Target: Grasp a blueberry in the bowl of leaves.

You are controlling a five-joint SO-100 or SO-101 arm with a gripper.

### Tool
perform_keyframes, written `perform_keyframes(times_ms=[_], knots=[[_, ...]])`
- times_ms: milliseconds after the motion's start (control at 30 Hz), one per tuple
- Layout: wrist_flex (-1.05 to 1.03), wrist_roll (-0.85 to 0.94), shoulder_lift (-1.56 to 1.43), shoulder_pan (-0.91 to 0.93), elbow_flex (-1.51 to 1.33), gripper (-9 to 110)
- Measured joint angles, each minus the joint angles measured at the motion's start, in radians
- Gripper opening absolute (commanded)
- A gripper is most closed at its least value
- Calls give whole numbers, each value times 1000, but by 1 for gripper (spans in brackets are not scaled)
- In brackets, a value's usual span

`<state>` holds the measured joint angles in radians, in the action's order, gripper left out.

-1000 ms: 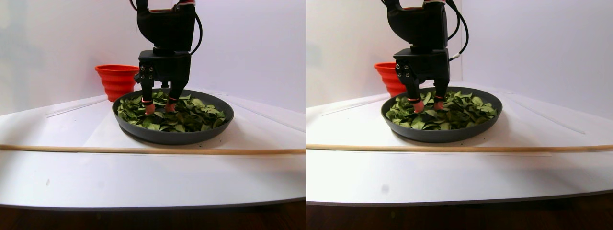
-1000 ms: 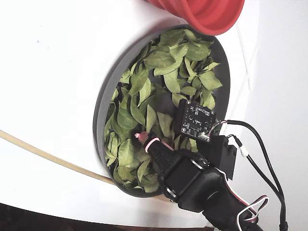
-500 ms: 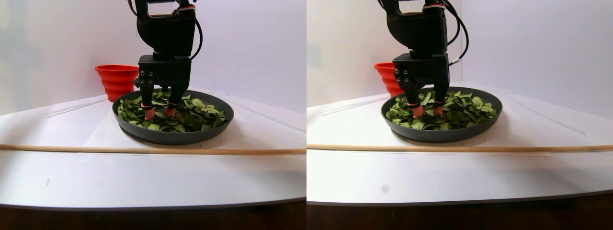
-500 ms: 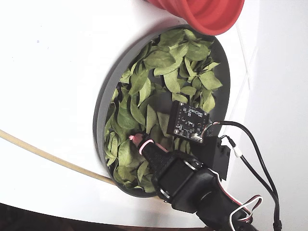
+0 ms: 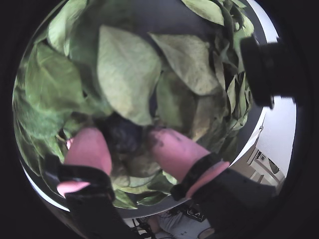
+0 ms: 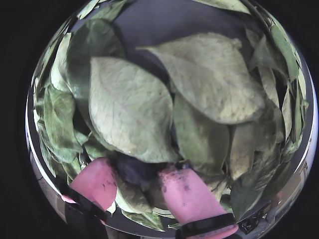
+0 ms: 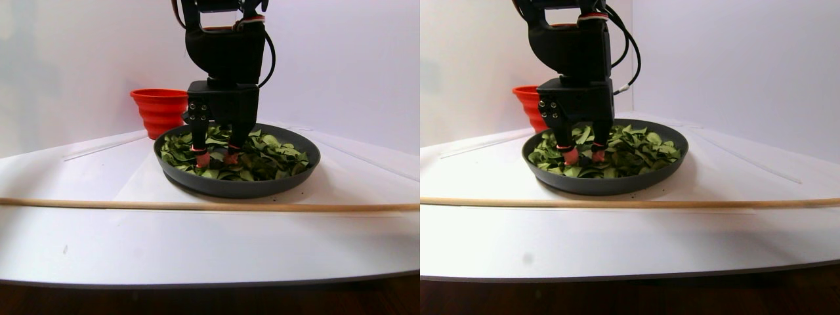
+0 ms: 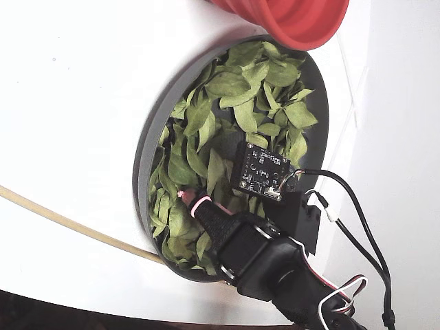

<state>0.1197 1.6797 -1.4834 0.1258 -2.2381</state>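
Note:
The bowl of leaves (image 7: 236,187) is a wide dark grey dish full of green leaves; its rim also shows in the fixed view (image 8: 144,158). My gripper (image 5: 127,142) is lowered into the leaves near the bowl's front edge, and it also shows in the stereo pair view (image 7: 216,157). Its two pink-tipped fingers (image 5: 87,149) stand apart. The blueberry (image 5: 122,133), dark and round, lies between the fingertips, partly under a large leaf. In another wrist view the blueberry (image 6: 135,169) again sits between the tips of the gripper (image 6: 139,181). I cannot tell whether the pads touch it.
A red-orange bowl (image 7: 157,108) stands behind the dish, and it shows at the top of the fixed view (image 8: 302,20). A thin wooden stick (image 7: 210,205) lies across the white table in front of the dish. The arm's cables (image 8: 344,206) hang beside the dish.

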Motion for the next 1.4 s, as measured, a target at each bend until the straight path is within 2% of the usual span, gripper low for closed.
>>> perform_keyframes(times_ms=[1400], knots=[[55,12,51,-12,12,14]])
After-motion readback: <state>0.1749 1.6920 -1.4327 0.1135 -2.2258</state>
